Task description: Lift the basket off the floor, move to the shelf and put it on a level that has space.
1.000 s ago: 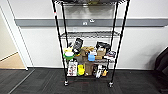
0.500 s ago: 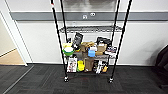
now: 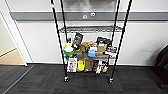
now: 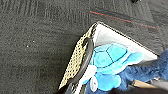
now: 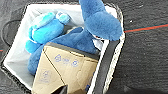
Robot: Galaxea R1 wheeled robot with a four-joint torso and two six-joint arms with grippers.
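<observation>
The shelf point(image 3: 58, 42), a tall black wire rack, stands straight ahead against the white wall in the head view. One level point(image 3: 91, 29), a grey wire-grid tier, is bare on top. The basket point(image 4: 75, 60) has beige woven sides and a white lining point(image 5: 17, 52). It holds a light blue turtle plush point(image 4: 110, 53), a darker blue plush point(image 5: 100, 22) and a brown cardboard box point(image 5: 65, 70). Its dark handle point(image 4: 86, 57) runs into my left gripper point(image 4: 71, 88), which is shut on it. Beneath the basket lies the floor point(image 4: 30, 45) of dark carpet.
The rack's lower tiers point(image 3: 87, 52) are crowded with boxes, bottles and a green bowl. A doorway with tan wooden flooring point(image 3: 10, 56) opens at the left. A dark object point(image 3: 162, 60) stands at the right edge. A thin red line point(image 4: 122, 19) crosses the carpet near the basket.
The camera has come closer to the rack, which now looms larger and reaches past the top of the head view.
</observation>
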